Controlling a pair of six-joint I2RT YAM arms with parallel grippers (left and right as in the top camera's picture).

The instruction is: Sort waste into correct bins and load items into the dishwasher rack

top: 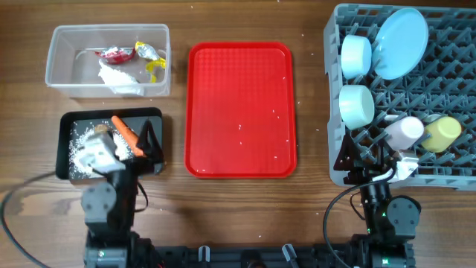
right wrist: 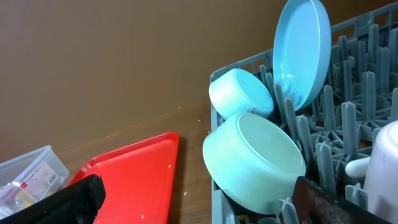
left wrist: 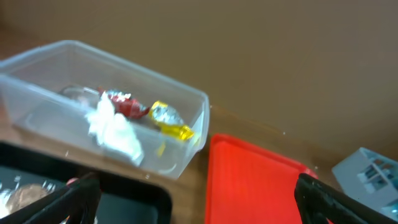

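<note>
The clear tub (top: 56, 74) holds a red wrapper (top: 116, 53), a yellow wrapper (top: 149, 53) and white tissue (top: 119, 77); it also shows in the left wrist view (left wrist: 37, 118). The black bin (top: 65, 152) holds a carrot (top: 125, 132) and rice grains (top: 77, 146). My left gripper (top: 141, 145) (left wrist: 196, 208) is open and empty over the bin's right end. The grey rack (top: 454, 89) holds the blue plate (top: 401, 41), two bowls (top: 355, 56) (top: 357, 104), a pink cup (top: 405, 132), a yellow cup (top: 442, 132) and a white spoon (top: 407, 165). My right gripper (top: 358, 155) (right wrist: 199, 205) is open and empty at the rack's front left corner.
The flat red tray (top: 239, 108) lies between the bins and the rack, with a few white specks on it. It shows in both wrist views (left wrist: 255, 180) (right wrist: 130, 174). Cables run along the front table edge by both arm bases.
</note>
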